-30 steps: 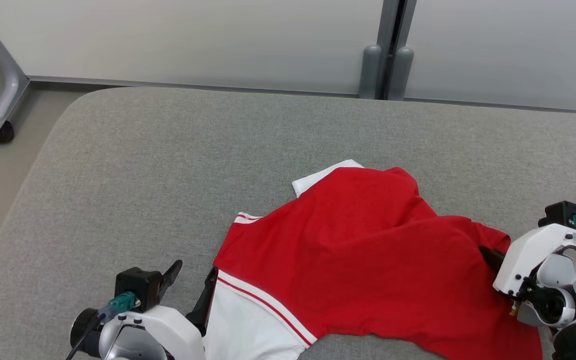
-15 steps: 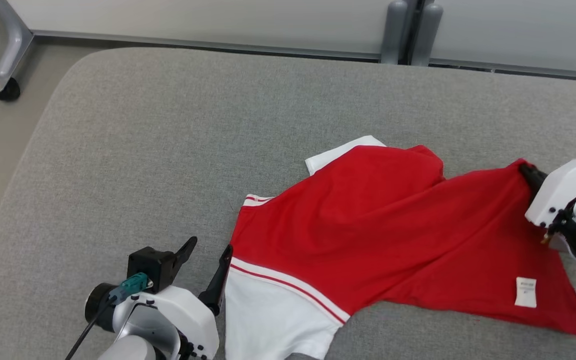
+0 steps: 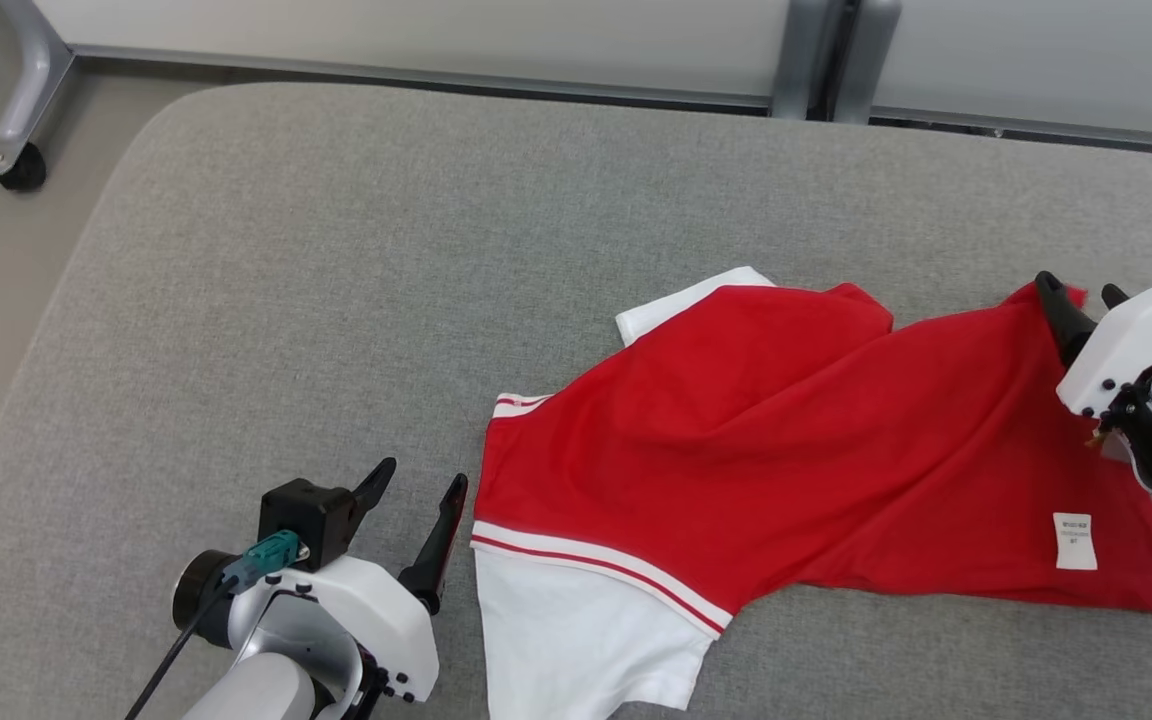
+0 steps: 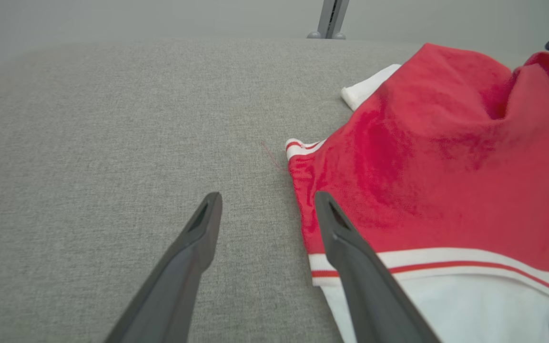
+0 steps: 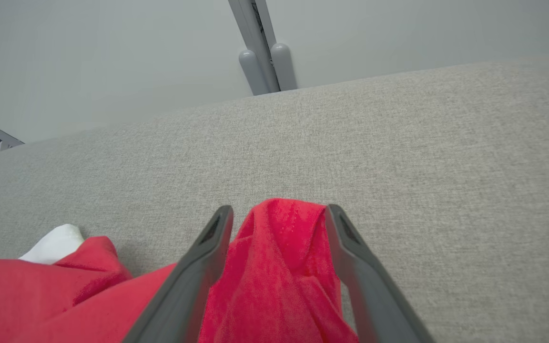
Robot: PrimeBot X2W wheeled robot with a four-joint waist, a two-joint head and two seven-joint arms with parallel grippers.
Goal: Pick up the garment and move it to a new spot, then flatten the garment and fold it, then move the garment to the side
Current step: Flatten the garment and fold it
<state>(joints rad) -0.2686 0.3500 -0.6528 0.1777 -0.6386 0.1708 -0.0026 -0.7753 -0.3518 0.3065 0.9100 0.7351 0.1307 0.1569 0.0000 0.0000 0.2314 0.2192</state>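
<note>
Right gripper (image 3: 1078,288) at 3 o'clock of the head view: fingers apart. A raised peak of the red garment (image 3: 786,440) stands between them, not pinched. Left gripper (image 3: 422,475) at 7 o'clock: fingers spread wide, nothing between them, inner finger just beside the garment's near edge. Garment lies rumpled on the grey padded surface (image 3: 336,280), running from centre out toward 3 and 5 o'clock. White sleeve (image 3: 576,640) at 6 o'clock, white label (image 3: 1075,541) at 4 o'clock.
</note>
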